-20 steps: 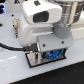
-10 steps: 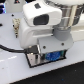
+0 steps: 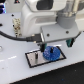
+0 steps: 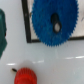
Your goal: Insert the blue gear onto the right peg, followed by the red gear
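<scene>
Blue gear (image 3: 51, 53) on plate (image 3: 33, 58) — overhangs its edge; tool (image 3: 56, 44) grip state unclear.

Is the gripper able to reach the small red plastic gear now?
Probably yes. The small red plastic gear lies uncovered on the white table, apart from the big blue plastic gear, with nothing visibly blocking it.

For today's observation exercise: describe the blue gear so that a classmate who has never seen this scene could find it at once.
Find the pale, dark-rimmed plate lying on the white table below the robot's gripper. The blue gear lies on that plate, toward the exterior view's right. It is a wide, toothed, bright blue disc, much bigger than the red gear nearby.
</scene>
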Robot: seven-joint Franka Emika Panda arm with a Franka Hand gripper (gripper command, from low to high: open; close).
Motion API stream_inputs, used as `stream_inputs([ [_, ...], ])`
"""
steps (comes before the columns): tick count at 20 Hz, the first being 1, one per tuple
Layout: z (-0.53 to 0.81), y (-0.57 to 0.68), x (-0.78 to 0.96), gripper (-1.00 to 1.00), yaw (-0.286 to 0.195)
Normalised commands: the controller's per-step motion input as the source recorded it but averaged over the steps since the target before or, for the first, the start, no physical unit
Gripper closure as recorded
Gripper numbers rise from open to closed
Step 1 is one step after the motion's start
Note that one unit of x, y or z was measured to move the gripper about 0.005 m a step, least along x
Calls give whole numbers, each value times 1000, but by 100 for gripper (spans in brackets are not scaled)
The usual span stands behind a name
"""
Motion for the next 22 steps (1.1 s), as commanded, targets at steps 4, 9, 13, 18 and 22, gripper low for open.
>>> stream_inputs([
  [4,147,274,-573,-100,0],
  [9,10,287,-678,-100,0],
  [13,-59,291,-600,-100,0],
  [18,-200,258,-478,-100,0],
  [22,-362,216,-257,-100,0],
])
